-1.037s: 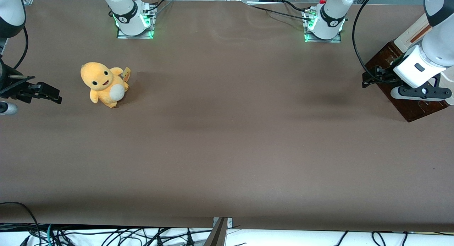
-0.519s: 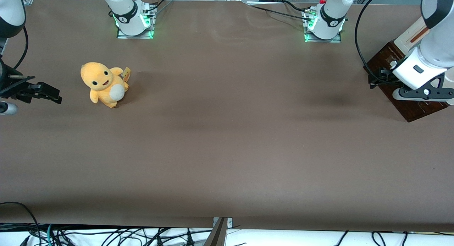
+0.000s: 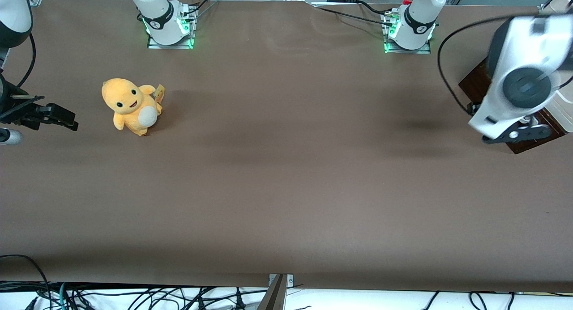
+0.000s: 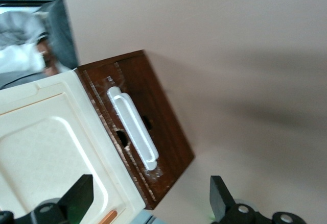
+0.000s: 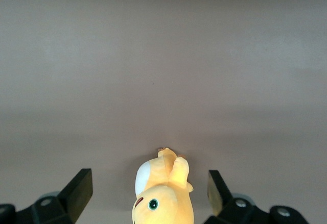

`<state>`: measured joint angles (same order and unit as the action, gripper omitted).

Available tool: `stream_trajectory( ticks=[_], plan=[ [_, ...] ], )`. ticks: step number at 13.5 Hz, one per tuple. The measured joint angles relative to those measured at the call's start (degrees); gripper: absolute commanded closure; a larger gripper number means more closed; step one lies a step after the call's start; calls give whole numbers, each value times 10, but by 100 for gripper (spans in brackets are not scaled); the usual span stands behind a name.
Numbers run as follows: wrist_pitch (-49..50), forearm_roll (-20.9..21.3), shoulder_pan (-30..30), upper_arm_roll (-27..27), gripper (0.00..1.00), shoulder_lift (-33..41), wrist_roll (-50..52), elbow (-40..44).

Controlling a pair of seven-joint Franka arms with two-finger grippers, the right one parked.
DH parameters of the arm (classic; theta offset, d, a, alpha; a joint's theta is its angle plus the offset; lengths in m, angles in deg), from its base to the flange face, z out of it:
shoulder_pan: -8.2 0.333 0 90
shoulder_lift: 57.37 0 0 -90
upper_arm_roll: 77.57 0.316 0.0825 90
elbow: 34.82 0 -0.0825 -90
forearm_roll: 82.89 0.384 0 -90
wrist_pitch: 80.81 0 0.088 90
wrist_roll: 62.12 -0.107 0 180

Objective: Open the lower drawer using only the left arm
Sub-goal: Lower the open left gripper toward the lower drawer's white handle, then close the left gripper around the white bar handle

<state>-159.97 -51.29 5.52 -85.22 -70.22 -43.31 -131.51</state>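
Note:
The left arm (image 3: 519, 86) hangs over the cabinet at the working arm's end of the table and hides most of it in the front view. Only dark brown corners of the drawer front (image 3: 473, 82) show there. In the left wrist view the lower drawer (image 4: 163, 127) is a dark brown front with a silver bar handle (image 4: 134, 129), lying tight against the cream cabinet body (image 4: 46, 147). No pale inside shows. My gripper (image 4: 150, 203) is open wide, above the cabinet's corner and apart from the handle, with nothing held between its black fingers (image 4: 82, 193).
A yellow plush toy (image 3: 131, 105) sits toward the parked arm's end of the table, far from the cabinet. Two arm bases (image 3: 170, 23) (image 3: 409, 26) with green lights stand farthest from the camera. Cables hang along the table's near edge (image 3: 134, 296).
The left arm has come down a little and swung its wrist round. The gripper, which was a little higher, now hangs above the cabinet looking down. The drawer has not moved.

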Motion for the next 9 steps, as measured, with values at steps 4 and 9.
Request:
stream_trajectory(
  ticks=[4, 9],
  plan=[
    [21, 83, -5, -31, 0, -60, 137, -51],
    [80, 137, -9, -37, 0, -155, 367, -117]
  ],
)
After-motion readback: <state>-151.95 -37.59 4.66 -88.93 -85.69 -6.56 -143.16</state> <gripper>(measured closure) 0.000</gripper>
